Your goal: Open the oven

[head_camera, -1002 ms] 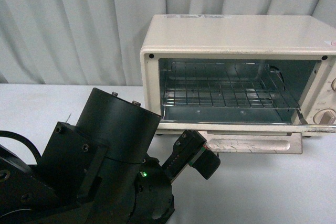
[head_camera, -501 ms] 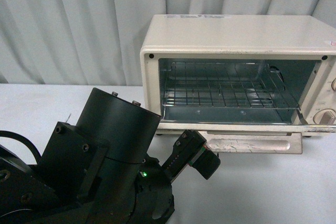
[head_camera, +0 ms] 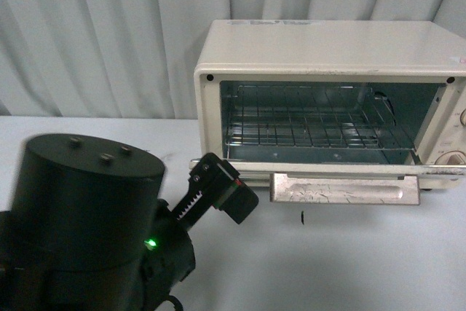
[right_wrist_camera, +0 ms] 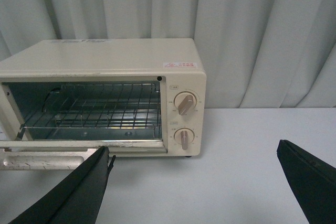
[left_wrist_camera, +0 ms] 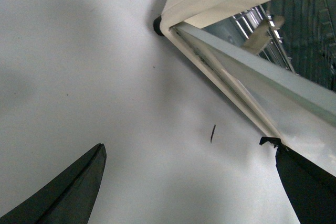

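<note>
Your left claw point(left_wrist_camera: 182, 146) is released: in the left wrist view its dark, tapered fingers point(left_wrist_camera: 79, 187) stand wide apart with only bare white table point(head_camera: 364, 267) between them. It sits low at the oven's near left corner. One finger is close against the side edge of the door point(left_wrist_camera: 273, 103), but you cannot tell from these views whether they touch.

From that claw, the oven point(head_camera: 328, 52) lies ahead and to the right, a cream, boxy metal shell with rounded corners, backed against a pale pleated curtain point(head_camera: 95, 34). Its glass-paned door is already dropped to about level, jutting from the oven's front toward you. The beige bar handle point(head_camera: 338, 189), scuffed and flat-faced, runs along the door's free edge. Its long axis runs side to side, parallel to the oven's front, so any grip on it has to close across the bar, not along it. Your left arm is clearly the nearer one.

Inside the oven, the shiny wire rack point(head_camera: 313, 125) shows in full, so the opening looks essentially done to me. A small dark fleck point(head_camera: 302, 216) lies on the table just in front of the handle.

Right of the oven's window are two round knobs point(right_wrist_camera: 185, 103), one above the other. Your right claw point(right_wrist_camera: 194, 149) hangs well back from the oven's knob end, its fingers likewise spread and empty.
</note>
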Controlling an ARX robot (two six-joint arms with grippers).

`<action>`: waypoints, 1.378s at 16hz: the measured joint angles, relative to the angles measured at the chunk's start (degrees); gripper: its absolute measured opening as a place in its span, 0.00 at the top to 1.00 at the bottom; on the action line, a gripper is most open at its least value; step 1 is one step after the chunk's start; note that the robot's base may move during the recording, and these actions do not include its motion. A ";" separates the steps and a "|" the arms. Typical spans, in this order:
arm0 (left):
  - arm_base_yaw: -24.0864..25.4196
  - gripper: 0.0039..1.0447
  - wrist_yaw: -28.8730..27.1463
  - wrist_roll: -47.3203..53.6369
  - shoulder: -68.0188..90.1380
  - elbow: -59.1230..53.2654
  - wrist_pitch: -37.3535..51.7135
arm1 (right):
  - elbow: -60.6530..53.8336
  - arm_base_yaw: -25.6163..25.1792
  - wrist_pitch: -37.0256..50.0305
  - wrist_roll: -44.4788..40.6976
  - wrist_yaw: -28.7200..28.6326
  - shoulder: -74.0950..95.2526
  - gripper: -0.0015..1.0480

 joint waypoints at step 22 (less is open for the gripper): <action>19.43 0.67 -3.85 61.48 -56.22 -24.37 -1.55 | 0.00 0.00 0.02 0.00 0.00 0.00 0.06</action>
